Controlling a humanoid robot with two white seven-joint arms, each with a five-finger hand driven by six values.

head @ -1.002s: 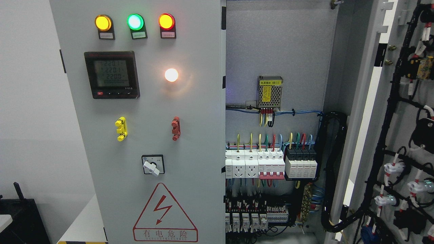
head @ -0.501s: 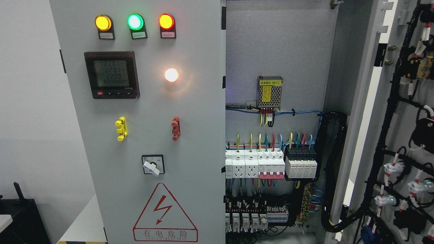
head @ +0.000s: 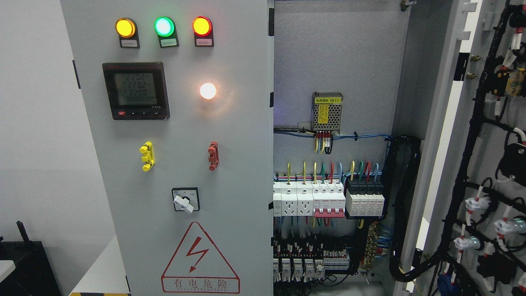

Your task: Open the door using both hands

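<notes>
No part of the robot's body shows in the head view

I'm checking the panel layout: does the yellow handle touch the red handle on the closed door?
Apart. The head view shows the yellow handle and the red handle separated by a wide stretch of bare grey closed door.

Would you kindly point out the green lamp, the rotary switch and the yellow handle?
green lamp [head: 164, 26], head view, centre of its lens
rotary switch [head: 183, 204], head view, its white knob
yellow handle [head: 147, 156], head view, its middle
</notes>
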